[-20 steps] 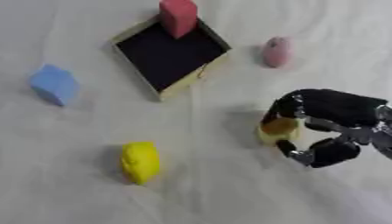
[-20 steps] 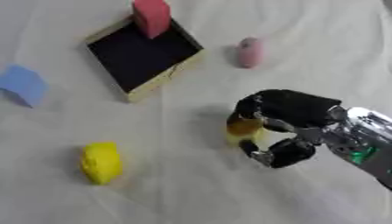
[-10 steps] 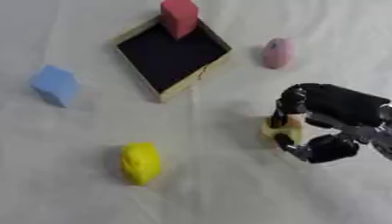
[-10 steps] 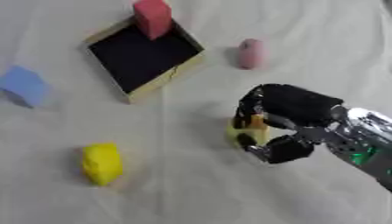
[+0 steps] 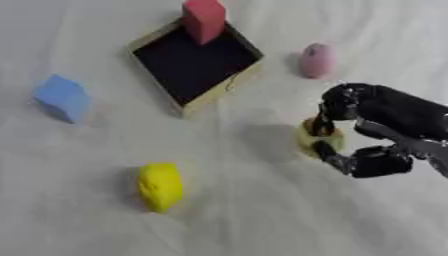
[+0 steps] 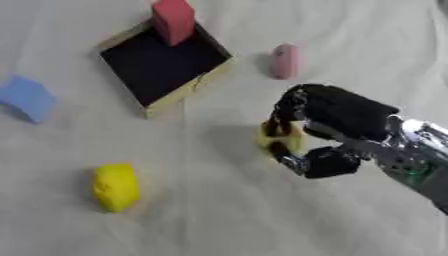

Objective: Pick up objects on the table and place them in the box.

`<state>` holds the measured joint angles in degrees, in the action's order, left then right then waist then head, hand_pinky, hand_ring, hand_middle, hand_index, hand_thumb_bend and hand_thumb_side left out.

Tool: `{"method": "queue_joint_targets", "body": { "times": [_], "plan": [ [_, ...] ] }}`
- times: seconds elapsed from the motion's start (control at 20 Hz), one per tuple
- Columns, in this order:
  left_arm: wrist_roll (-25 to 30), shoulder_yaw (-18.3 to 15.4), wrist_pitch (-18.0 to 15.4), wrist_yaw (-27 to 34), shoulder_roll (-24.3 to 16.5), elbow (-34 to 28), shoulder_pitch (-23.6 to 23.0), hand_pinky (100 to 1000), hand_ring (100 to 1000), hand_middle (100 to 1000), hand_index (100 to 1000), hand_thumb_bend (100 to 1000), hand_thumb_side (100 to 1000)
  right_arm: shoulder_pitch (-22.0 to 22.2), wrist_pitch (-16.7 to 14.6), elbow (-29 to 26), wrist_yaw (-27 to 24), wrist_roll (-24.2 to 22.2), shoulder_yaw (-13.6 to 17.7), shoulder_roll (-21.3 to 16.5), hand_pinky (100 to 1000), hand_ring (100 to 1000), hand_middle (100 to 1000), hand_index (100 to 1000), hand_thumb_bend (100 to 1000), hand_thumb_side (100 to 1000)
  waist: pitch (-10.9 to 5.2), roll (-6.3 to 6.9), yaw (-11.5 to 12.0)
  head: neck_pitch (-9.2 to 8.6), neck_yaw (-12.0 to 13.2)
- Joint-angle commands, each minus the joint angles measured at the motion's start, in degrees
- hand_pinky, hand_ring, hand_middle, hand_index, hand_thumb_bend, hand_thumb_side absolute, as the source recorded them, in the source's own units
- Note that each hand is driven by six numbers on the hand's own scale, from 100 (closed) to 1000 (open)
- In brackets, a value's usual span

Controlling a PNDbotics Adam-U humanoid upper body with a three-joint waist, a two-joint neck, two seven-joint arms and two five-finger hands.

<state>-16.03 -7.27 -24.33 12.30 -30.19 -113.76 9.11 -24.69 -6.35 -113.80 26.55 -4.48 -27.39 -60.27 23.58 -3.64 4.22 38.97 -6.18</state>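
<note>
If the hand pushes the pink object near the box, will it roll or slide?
The pink object looks rounded and egg-like, so it would probably roll or wobble. It lies on wrinkled white cloth, which may stop it soon.

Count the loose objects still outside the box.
4: a blue block far left, a yellow object near front, a pink object right of the box, and a yellowish piece in the right hand.

Small yellowish object (image 5: 308, 137): partly covered by the curled fingers of the right hand (image 6: 328, 127); outline rounded, exact shape not discernible. Right forearm: cut off at the right picture edge. Red block (image 6: 173, 19): top cropped by the upper edge. All outlines were blurred.
</note>
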Motion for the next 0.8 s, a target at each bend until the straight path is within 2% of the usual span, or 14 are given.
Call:
{"method": "queue_joint_targets", "body": {
  "times": [0.05, 0.2, 0.4, 0.6, 0.8],
  "plan": [
    [0.11, -0.50, 0.06, 0.42, -0.89, -0.83, 0.13, 678, 658, 603, 756, 100, 606, -0.44, -1.90, -0.80, -2.38, 0.38, 2.22, -2.17, 821, 622, 418, 546, 100, 165, -1.94, 0.28, -0.18, -0.07, 0.18],
    [0.15, -0.51, -0.01, 0.51, -1.17, -0.83, 0.14, 679, 658, 603, 755, 100, 604, -1.70, -2.76, -0.80, -7.12, 0.00, 3.78, -2.93, 826, 623, 416, 548, 100, 137, -2.35, 0.12, -0.29, 0.10, 0.15],
    [0.36, -0.34, -0.11, 0.62, -1.66, -0.83, 0.33, 680, 659, 604, 755, 100, 603, -6.49, -3.02, -0.80, -13.38, -1.85, 5.11, -3.57, 831, 623, 413, 549, 100, 118, -2.71, -0.18, -0.12, 0.31, -0.47],
    [0.63, -0.11, -0.11, 0.77, -2.10, -0.83, 0.45, 680, 660, 604, 755, 100, 602, -13.74, 0.02, -0.80, -18.93, -5.47, 4.85, -2.47, 832, 624, 415, 551, 100, 111, -2.83, -0.53, 0.31, 0.44, -1.56],
    [0.95, 0.13, -0.08, 0.94, -2.52, -0.83, 0.72, 680, 660, 603, 754, 100, 601, -21.09, 3.51, -0.80, -20.77, -8.54, 3.77, 0.16, 831, 624, 418, 553, 100, 104, -2.79, -0.87, 0.70, 0.67, -2.57]
  ]
}}
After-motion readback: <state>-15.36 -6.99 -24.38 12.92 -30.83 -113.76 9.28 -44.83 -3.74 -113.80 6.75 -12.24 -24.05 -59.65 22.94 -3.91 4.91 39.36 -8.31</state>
